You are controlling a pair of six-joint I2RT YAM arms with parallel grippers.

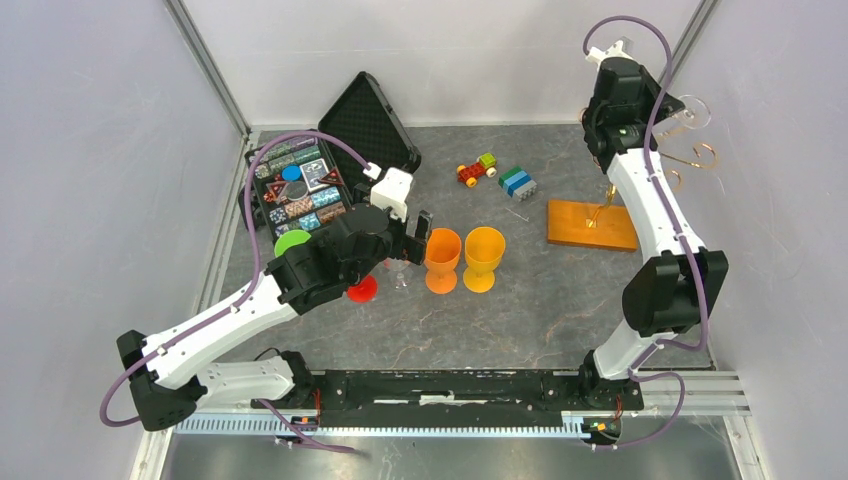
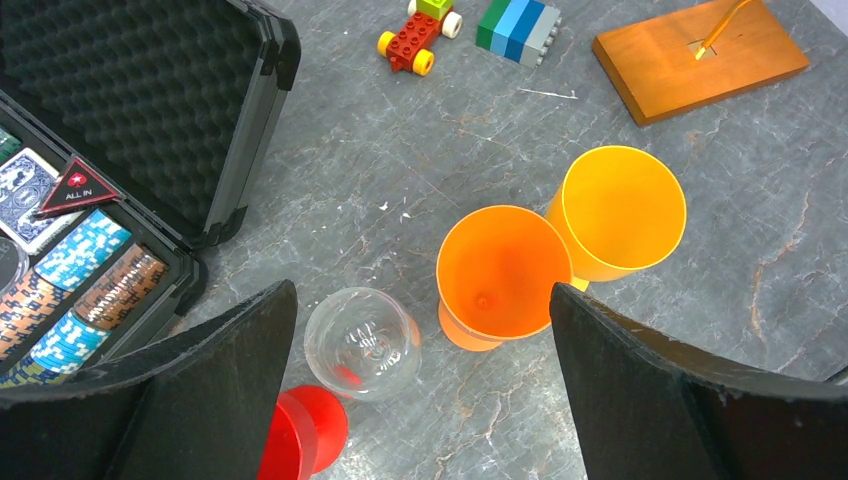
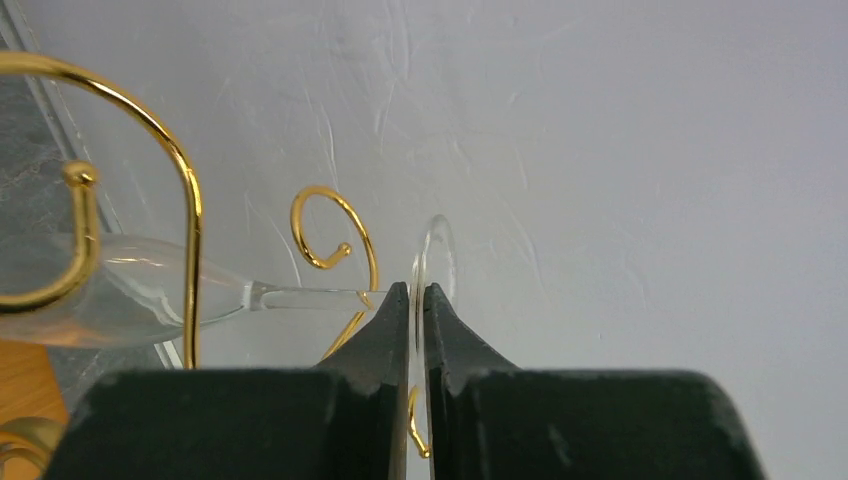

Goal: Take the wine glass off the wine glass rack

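Observation:
The wine glass rack (image 1: 693, 156) is a gold wire tree on an orange-brown wooden base (image 1: 590, 224) at the back right. A clear wine glass (image 3: 130, 292) hangs upside down in the wire arms (image 3: 185, 180), and its stem (image 3: 310, 297) runs to the round foot (image 3: 438, 258). My right gripper (image 3: 417, 295) is raised by the wall and shut on the edge of that foot. My left gripper (image 2: 422, 292) is open and empty, above a second clear glass (image 2: 362, 342) standing on the table.
An orange cup (image 2: 503, 270) and a yellow-orange cup (image 2: 622, 210) stand beside the clear glass, with a red cup (image 2: 300, 435) on its left side. An open black case (image 1: 330, 170) of poker chips lies at the back left. A toy car (image 1: 477, 168) and stacked blocks (image 1: 517, 181) lie at the back middle.

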